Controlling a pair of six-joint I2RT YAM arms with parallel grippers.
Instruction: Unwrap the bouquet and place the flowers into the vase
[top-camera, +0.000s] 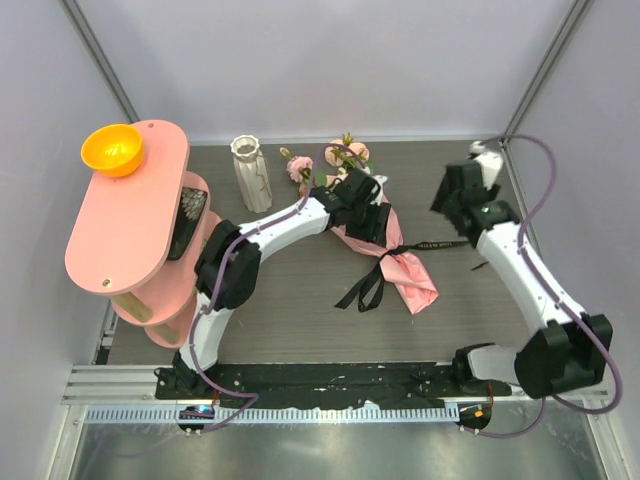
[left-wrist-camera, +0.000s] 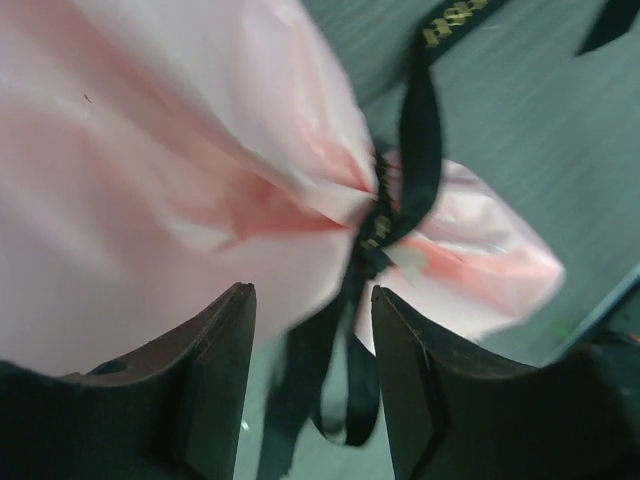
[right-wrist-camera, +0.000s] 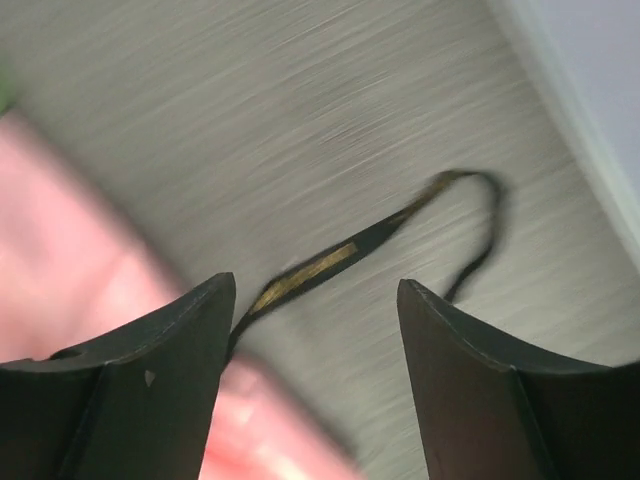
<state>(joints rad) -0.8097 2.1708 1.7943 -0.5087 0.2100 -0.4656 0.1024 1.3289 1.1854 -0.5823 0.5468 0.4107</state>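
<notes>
Left jaws apart, right jaws apart, nothing held | bouquet (top-camera: 410, 275) lies on tabletop (top-camera: 300, 300) right of vase (top-camera: 252, 175), black ribbon (left-wrist-camera: 420, 120) tied | I think paper is soft, light; I'd grab ribbon's loose end.

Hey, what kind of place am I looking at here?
Probably a robot test cell, not a florist's: plain white panel walls box in a grey wood-grain table, and two white-and-black robot arms are bolted at its near edge.
</notes>
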